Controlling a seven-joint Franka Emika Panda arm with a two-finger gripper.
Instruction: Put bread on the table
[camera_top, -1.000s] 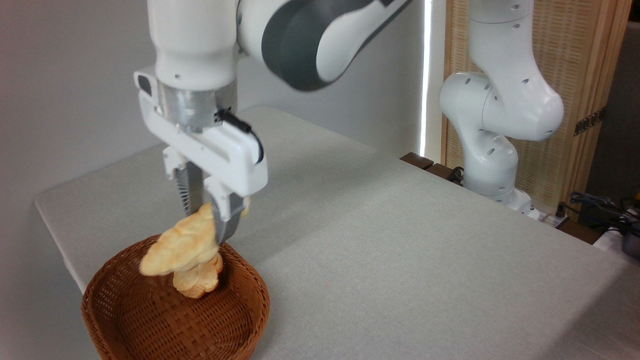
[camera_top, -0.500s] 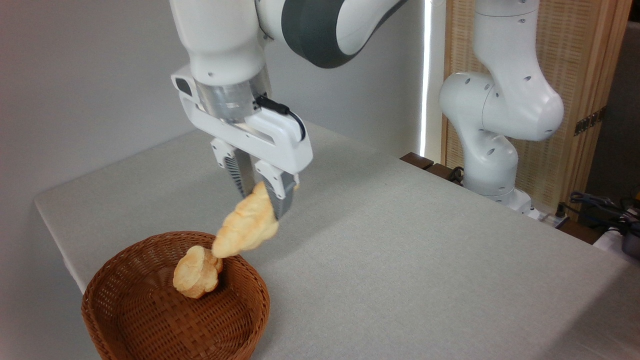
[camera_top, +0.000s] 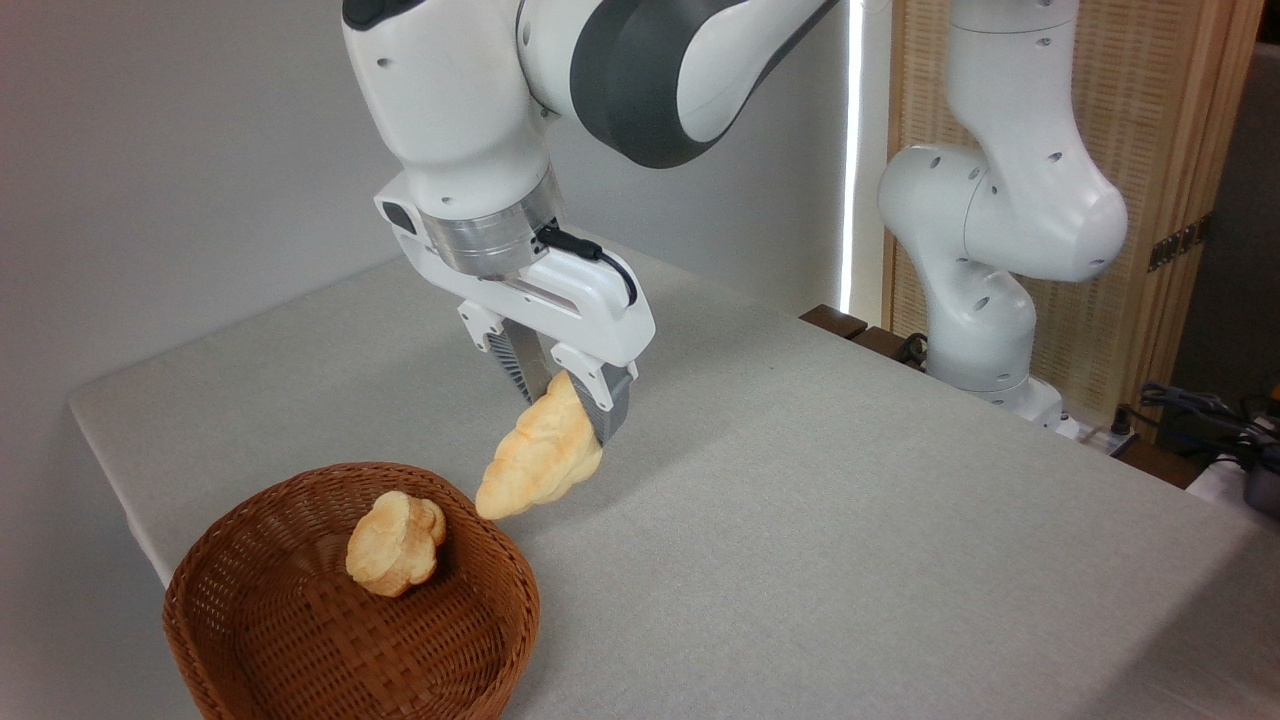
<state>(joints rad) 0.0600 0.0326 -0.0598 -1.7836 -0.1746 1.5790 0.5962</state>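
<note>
1. Your gripper (camera_top: 572, 392) is clamped on the upper end of the bread (camera_top: 540, 456), with 1 finger on each side of the loaf, so its 2 fingers are pressed against the crust rather than meeting.
2. You can see the bread hanging tilted from that grip: its top end sits between the fingers and its tapered lower tip points down and to the left.
3. You have the loaf in the air above the table (camera_top: 850, 520), just to the right of the basket (camera_top: 300, 640) and beyond its rim; whether the lower tip touches the cloth you cannot tell from this angle.
4. Look below the loaf and you find its soft shadow on the grey-beige cloth, just beside the basket's right edge.
5. Your basket is round, brown and woven, and it stands at the near left corner of the table.
6. Inside it you have 1 small knobbly bun (camera_top: 395, 543), resting toward the back of the basket floor, apart from the bread.
7. Your arm (camera_top: 620, 80) comes in from the top of the view, white with a dark grey joint cover, and bends down to the wrist over the middle-left of the table.
8. You will notice a black cable (camera_top: 590, 255) looping along the side of the hand's white body.
9. At the right, the arm's white base column (camera_top: 985, 290) stands off the far edge of the table, in front of a wooden slatted screen (camera_top: 1150, 150).
</note>
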